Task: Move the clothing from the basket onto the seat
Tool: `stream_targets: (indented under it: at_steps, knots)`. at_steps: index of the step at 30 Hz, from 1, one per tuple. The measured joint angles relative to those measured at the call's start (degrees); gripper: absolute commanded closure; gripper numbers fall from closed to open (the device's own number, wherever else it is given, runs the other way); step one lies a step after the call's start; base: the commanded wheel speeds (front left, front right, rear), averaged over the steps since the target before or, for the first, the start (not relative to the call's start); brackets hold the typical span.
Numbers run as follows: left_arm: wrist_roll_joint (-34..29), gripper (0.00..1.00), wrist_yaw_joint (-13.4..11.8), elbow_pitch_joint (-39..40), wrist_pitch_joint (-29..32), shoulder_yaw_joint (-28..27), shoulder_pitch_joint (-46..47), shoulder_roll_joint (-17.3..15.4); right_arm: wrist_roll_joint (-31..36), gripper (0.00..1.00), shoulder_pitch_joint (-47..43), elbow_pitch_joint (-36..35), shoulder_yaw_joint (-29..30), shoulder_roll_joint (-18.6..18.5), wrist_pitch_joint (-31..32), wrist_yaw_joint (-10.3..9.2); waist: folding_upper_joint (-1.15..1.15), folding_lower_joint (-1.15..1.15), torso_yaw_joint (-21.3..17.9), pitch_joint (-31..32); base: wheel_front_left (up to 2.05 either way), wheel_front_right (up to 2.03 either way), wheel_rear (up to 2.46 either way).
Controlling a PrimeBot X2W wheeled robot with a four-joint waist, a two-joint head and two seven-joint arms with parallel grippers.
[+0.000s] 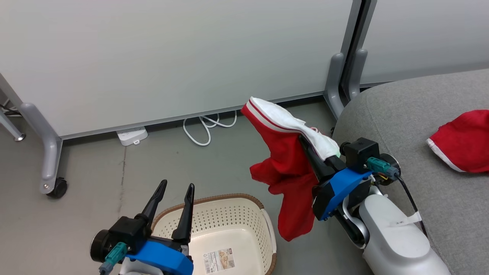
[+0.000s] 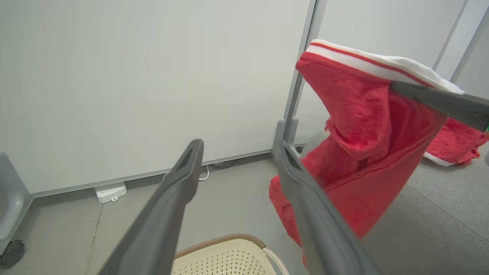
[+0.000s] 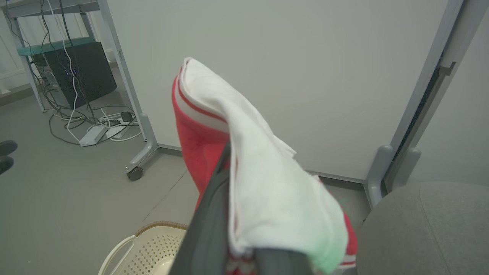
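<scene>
My right gripper is shut on a red garment with a white panel and striped trim, holding it in the air between the basket and the seat. The cloth drapes over the fingers and hangs down. A second red garment lies on the light grey seat. The cream basket stands on the floor at the lower left, its visible bottom bare apart from a paper label. Over the basket's near left rim my left gripper stands open, fingers pointing towards the wall.
A pale partition wall with grey feet and a castor runs across the back. A white power strip and looped cable lie at its base. A black computer box and loose cables sit further left.
</scene>
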State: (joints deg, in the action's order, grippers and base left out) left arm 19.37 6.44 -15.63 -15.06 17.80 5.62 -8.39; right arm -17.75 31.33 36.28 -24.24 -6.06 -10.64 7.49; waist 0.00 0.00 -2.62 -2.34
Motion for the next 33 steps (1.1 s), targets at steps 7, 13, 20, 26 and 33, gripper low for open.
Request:
stream_targets:
  at_steps: [7,13,20,26,33]
  knots:
    - [-2.0,0.0,0.67,-0.37,0.0,-2.15,-0.2,1.45,0.51,1.0,-0.46,-1.47,0.64,0.01,0.97,0.0,0.0,0.0,-0.65,0.06,0.0,0.0,0.0]
    - [-2.8,0.0,0.77,-0.48,0.0,-3.05,-0.41,1.79,0.62,1.0,-0.49,-2.83,0.98,0.29,1.48,0.0,0.0,0.0,-3.51,-0.71,0.0,0.0,0.0]
    - [-2.9,0.0,0.77,-0.01,0.0,-3.16,-0.18,1.22,0.82,1.0,-0.45,-3.92,0.85,0.76,1.53,0.0,0.0,0.0,-9.99,-2.13,0.0,0.0,0.0]
    - [-2.89,0.0,0.78,-0.11,0.0,-2.71,0.52,0.79,0.98,1.0,-0.51,-3.92,1.46,0.85,1.15,0.0,0.0,0.0,-17.27,-3.28,0.0,0.0,0.0]
    - [-2.91,0.0,0.94,-0.38,0.0,-1.49,0.97,-0.2,0.98,1.0,-1.26,-3.55,2.99,1.3,0.27,0.0,0.0,0.0,-26.15,-4.15,0.0,0.0,0.0]
